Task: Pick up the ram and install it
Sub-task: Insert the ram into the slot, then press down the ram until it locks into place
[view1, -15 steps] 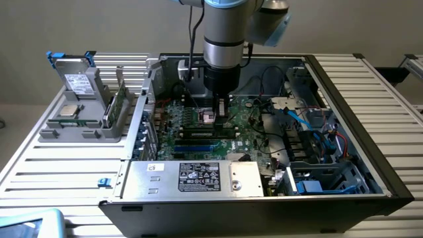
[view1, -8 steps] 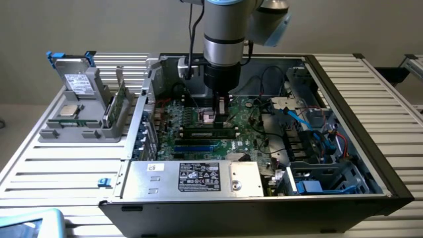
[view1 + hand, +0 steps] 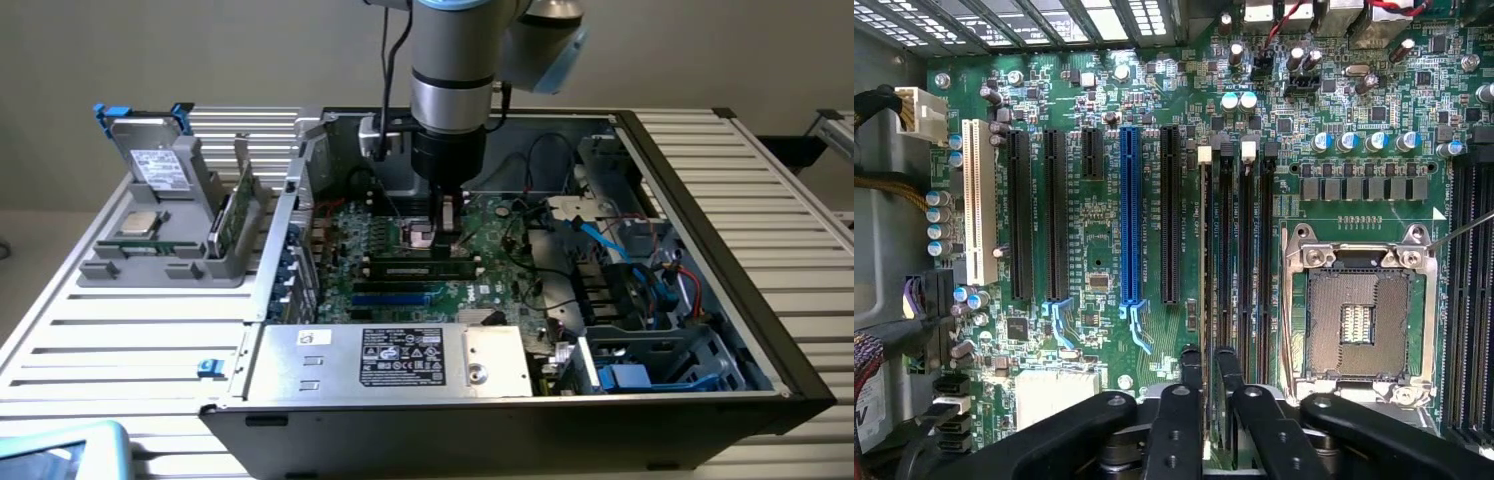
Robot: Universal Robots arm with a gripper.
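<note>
The ram (image 3: 424,268) is a long dark-and-green stick that lies along a black memory slot on the motherboard (image 3: 514,215), in front of the processor socket. In the wrist view it shows edge-on as a thin strip (image 3: 1206,250) in the slot nearest the black expansion slots. My gripper (image 3: 451,243) points straight down over one end of the stick. Its two black fingers (image 3: 1189,375) stand almost together, one on each side of the strip's end, midpoint (image 3: 1207,368). Whether they touch the stick I cannot tell.
The open computer case (image 3: 721,250) has a power supply (image 3: 400,360) along its near wall and cables and drive bays toward the exterior view's right. A grey holder (image 3: 160,250) at the exterior view's left carries a silver processor chip (image 3: 138,222) and an upright green board (image 3: 231,215).
</note>
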